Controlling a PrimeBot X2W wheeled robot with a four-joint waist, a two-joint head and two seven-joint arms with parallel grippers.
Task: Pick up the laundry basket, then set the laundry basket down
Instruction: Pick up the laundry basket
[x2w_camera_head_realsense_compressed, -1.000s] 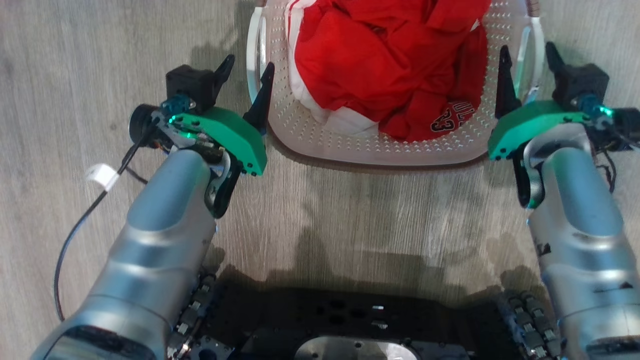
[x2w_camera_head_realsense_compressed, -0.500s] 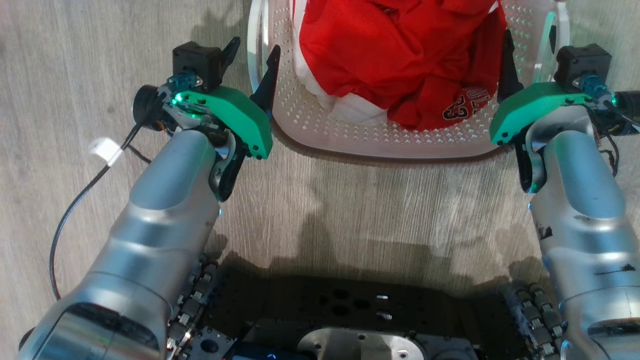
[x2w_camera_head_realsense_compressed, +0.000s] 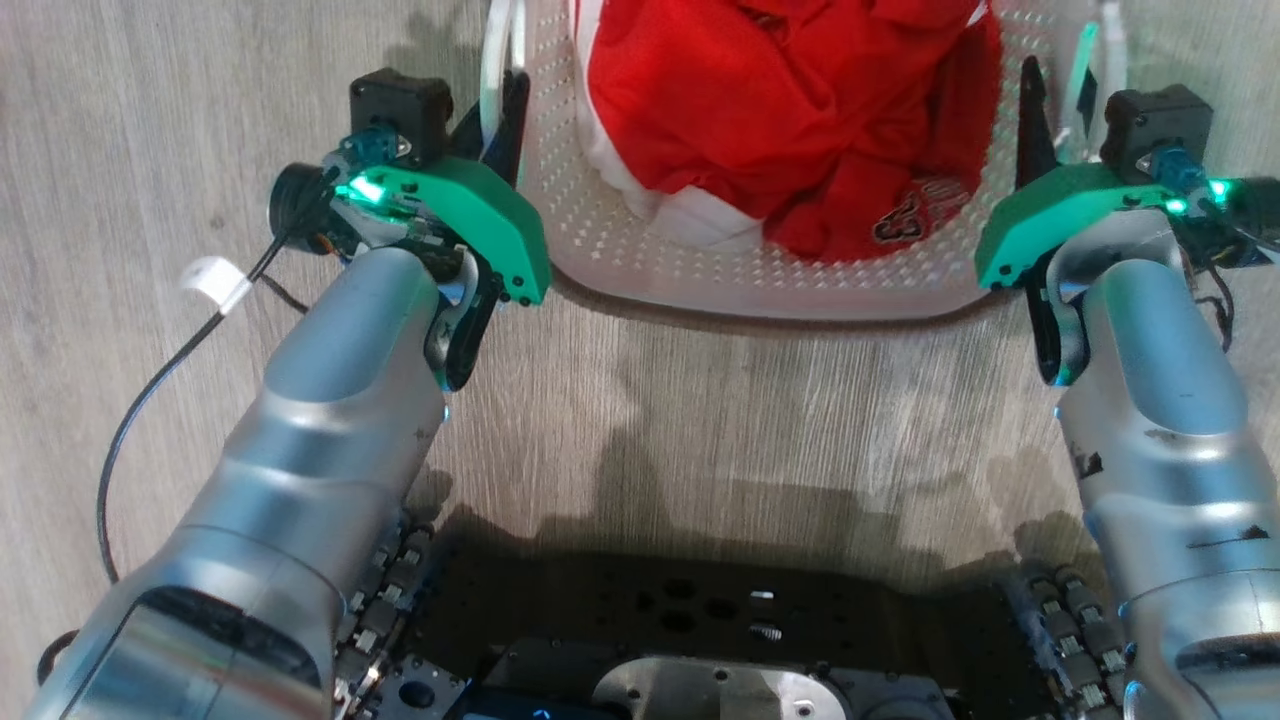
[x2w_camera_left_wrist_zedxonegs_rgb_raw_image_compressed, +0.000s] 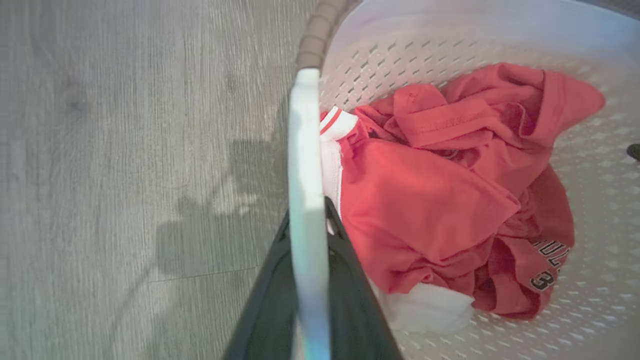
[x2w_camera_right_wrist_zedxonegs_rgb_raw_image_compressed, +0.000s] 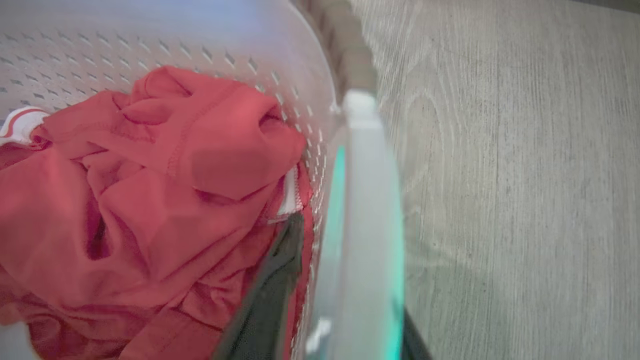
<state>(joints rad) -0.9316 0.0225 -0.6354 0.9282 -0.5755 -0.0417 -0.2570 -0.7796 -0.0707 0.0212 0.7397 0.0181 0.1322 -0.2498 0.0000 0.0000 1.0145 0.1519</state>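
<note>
Bare floor (x2w_camera_head_realsense_compressed: 700, 400) lies open around the clothes-filled laundry basket (x2w_camera_head_realsense_compressed: 700, 270).

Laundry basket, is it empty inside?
No, red clothes lie bunched up inside the laundry basket.

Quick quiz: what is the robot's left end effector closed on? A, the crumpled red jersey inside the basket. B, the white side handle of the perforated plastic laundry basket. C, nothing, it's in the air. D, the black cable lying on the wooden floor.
B: in the left wrist view the left end effector has its two dark fingers pressed against either side of the white side handle of the white perforated plastic laundry basket.
</note>
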